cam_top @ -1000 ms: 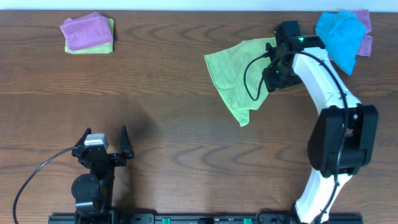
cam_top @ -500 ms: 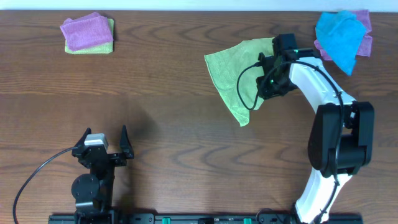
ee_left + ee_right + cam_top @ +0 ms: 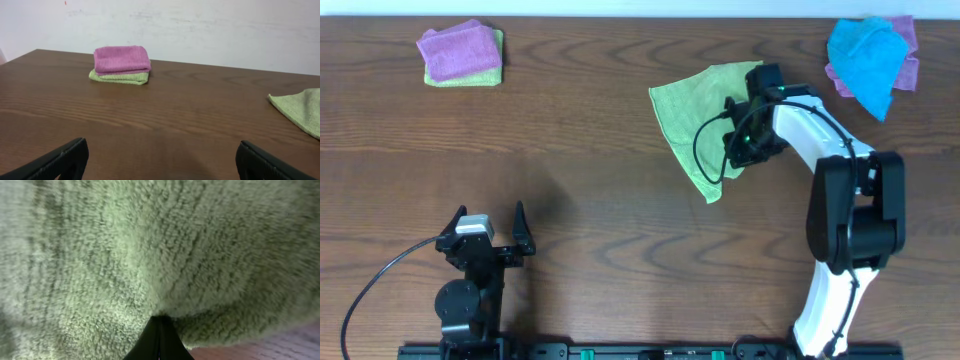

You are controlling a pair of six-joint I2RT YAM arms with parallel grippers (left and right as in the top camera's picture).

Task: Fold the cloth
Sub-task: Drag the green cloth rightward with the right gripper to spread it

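The lime yellow-green cloth (image 3: 682, 118) lies crumpled and partly spread at the back of the table, right of centre. My right gripper (image 3: 736, 152) sits at its right edge. In the right wrist view the black fingertips (image 3: 160, 330) are pressed together with the fuzzy green cloth (image 3: 150, 245) bunched at their tip, so this gripper is shut on the cloth. My left gripper (image 3: 488, 212) rests near the front left, open and holding nothing, far from the cloth. The left wrist view shows its gripper (image 3: 160, 160) spread wide over bare wood, with the cloth's corner (image 3: 301, 107) at the right.
A folded pink cloth (image 3: 458, 48) lies on a paler green folded cloth (image 3: 496, 62) at the back left corner. A bright blue cloth (image 3: 865, 55) sits on a purple one at the back right, close behind the right arm. A white wall (image 3: 200, 25) rises behind the table.
My right gripper slid left and toward the front along the cloth's right edge and closed on the fabric. The left arm has not moved.
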